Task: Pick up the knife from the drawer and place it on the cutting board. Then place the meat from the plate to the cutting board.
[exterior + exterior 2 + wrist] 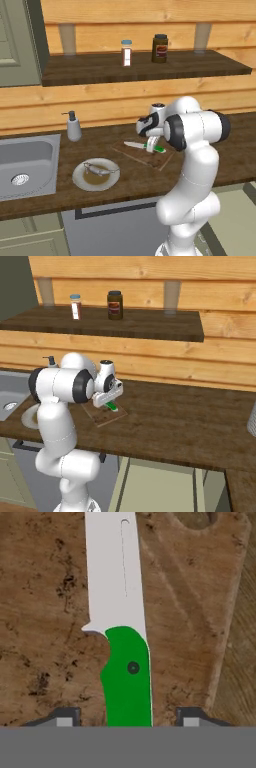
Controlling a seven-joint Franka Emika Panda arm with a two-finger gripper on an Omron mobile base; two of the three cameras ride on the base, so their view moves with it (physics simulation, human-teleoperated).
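The small knife with the bright green handle and pale blade [122, 637] lies flat on the brown, stained wooden cutting board [45, 612], running up the middle of the hand view, with the end effector [125, 717] spread, its dark tips standing clear on either side of the handle. In the left base view the slender grey-silver meat [98, 170] rests on the round off-white plate [80, 181], lower left of the board on the dark wooden table [210, 165]. If the end effector lifts off at a slant, a tip could likely snag the handle and drag the knife off the board.

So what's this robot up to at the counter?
The white arm is bent low over a wooden cutting board. A green-handled knife lies flat on the board, and the gripper sits right above the handle with its jaws spread either side, clear of it. A small grey piece of meat lies on the plate beside the sink.
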